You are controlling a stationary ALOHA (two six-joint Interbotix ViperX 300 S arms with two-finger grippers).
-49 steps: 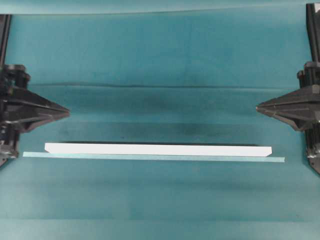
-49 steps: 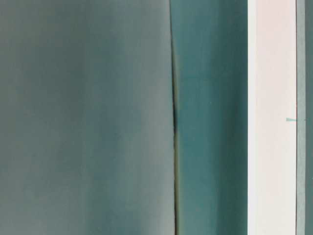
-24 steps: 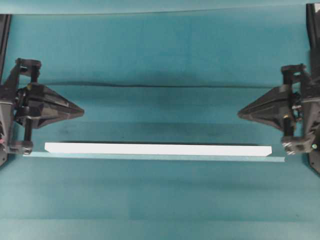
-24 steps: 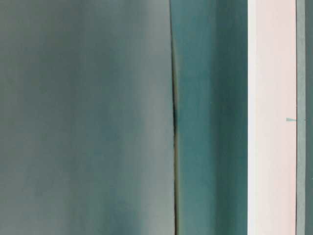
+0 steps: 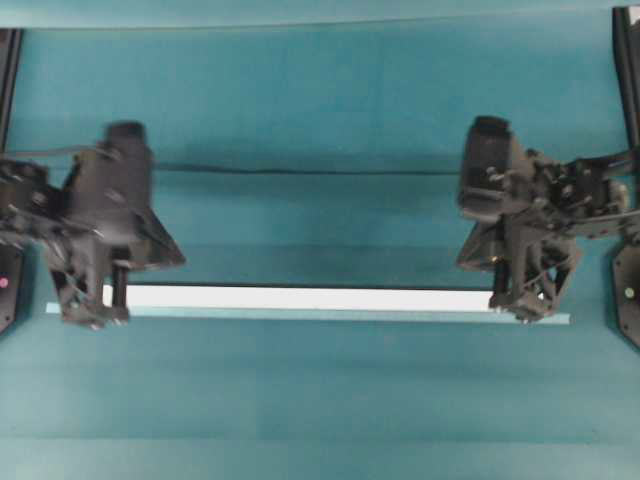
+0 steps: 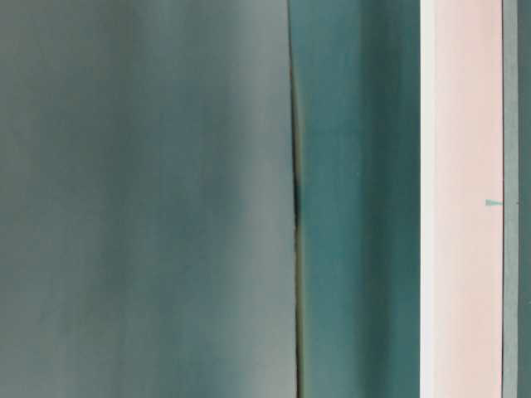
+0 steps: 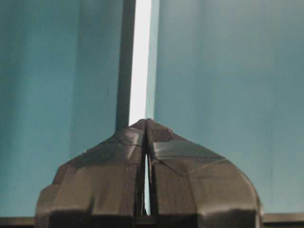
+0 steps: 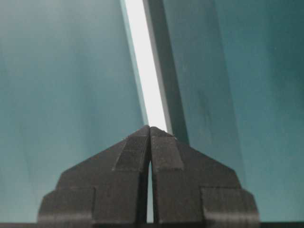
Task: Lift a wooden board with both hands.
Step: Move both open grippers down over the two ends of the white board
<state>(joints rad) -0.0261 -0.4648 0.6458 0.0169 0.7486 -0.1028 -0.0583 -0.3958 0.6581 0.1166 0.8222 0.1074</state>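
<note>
- From overhead we look straight down on the teal table [image 5: 320,400], seeing the whole wooden board [image 5: 300,298] and both arms.
- At table level we sit very close, the board [image 6: 460,199] running as a vertical band.
- Each wrist camera looks past its closed fingertips, left gripper [image 7: 145,122] and right gripper [image 8: 150,129], along the same board [image 7: 140,57] [image 8: 145,66].

The wooden board [image 6: 461,199] runs top to bottom as a pale band near the right edge. A thin grey-teal strip [image 6: 509,124] lies just beside it — on its right. Left of the board spreads the teal counter [image 6: 357,199] — crossed by a dark vertical crease [image 6: 296,199].
</note>
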